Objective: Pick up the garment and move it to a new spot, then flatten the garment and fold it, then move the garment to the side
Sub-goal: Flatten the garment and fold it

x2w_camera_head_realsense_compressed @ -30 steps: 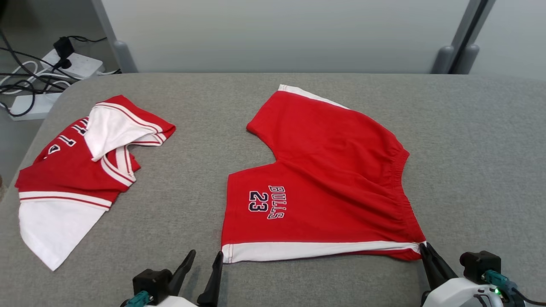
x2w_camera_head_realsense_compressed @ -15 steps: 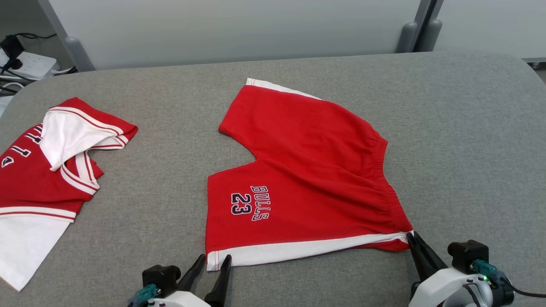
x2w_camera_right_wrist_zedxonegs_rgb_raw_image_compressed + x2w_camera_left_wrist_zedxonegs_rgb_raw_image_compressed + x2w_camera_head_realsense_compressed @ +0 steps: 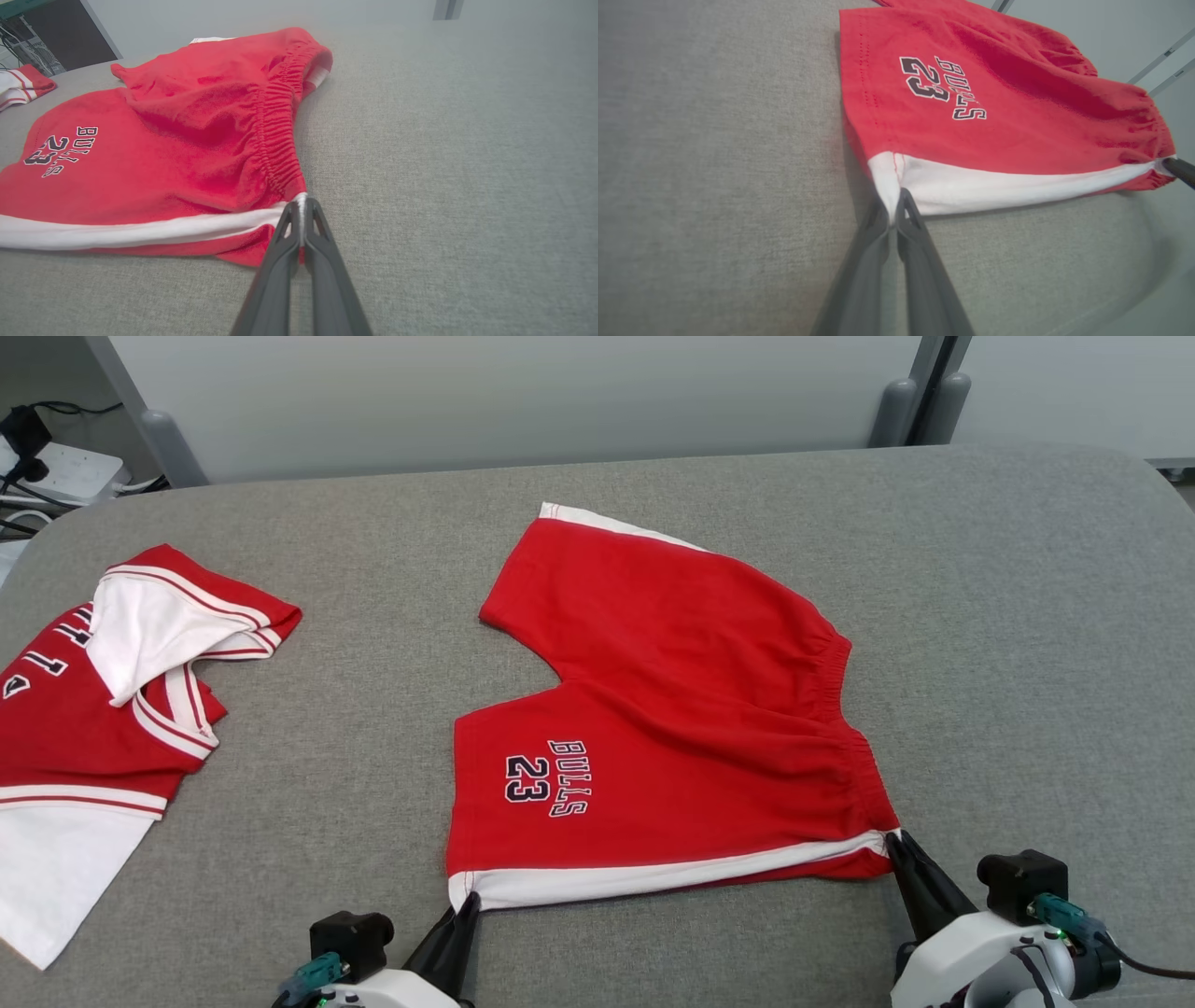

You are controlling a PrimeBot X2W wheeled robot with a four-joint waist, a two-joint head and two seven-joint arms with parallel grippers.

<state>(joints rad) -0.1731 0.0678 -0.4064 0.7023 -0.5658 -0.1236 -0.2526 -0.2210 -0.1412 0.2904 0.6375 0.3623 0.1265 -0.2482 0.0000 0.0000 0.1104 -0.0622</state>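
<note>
left end effector (image 3: 464, 905) has closed from spread to pinching garment (image 3: 691, 709) at white hem corner. right end effector (image 3: 898, 847) pinches waistband corner. garment lies flattened mid worktop (image 3: 1027, 635), unfolded. judgement: fold just starting; move aside remains.

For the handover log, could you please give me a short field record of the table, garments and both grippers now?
surface: grey fabric table
task garment: red shorts, white side stripe, BULLS 23 print, spread flat
left gripper: shut on the shorts' white leg-hem corner
right gripper: shut on the stripe's waistband end
other garment: red and white jersey, crumpled, at the robot's left, apart from the shorts
</note>
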